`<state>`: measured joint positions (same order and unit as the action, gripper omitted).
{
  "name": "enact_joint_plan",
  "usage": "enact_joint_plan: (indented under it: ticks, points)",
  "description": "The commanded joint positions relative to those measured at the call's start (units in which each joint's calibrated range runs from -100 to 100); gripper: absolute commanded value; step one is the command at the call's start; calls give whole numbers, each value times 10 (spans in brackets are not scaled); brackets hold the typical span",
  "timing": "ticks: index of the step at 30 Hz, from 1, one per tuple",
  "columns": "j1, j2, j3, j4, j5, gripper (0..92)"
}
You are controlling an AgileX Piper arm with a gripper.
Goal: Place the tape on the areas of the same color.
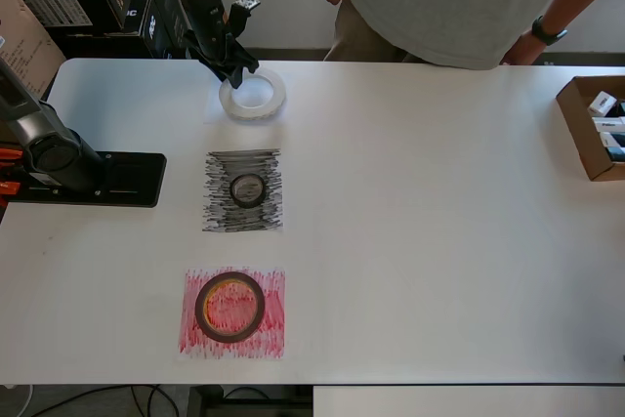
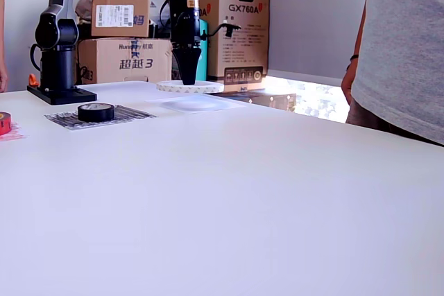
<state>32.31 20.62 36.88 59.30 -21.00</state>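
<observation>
While your gripper [image 1: 237, 73] gripped the translucent white tape roll [image 1: 254, 95] at upper left, raised above the white sheet [image 2: 198, 104], the black roll [image 1: 247, 188] and dark-red roll [image 1: 230, 307] sat on matching patches.

table [image 1: 439, 241]: smooth matt white | boxes [image 2: 121, 12]: cardboard (brown) | white tape [image 1: 253, 95]: translucent

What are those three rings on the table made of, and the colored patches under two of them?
They look like tape rolls. The white roll under the claw seems milky, translucent plastic. The black roll looks matte. The red roll is dark with a yellowish inner ring, perhaps cardboard. The black patch and red patch look like scribbled pen lines, likely on paper.
</observation>
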Motion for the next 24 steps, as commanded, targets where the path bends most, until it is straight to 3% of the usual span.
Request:
enact_joint_plan:
  ticks: [1, 24]
  points:
    - [0, 10, 1, -2, 0, 278]
    - [21, 12, 1, -17, 5, 258]
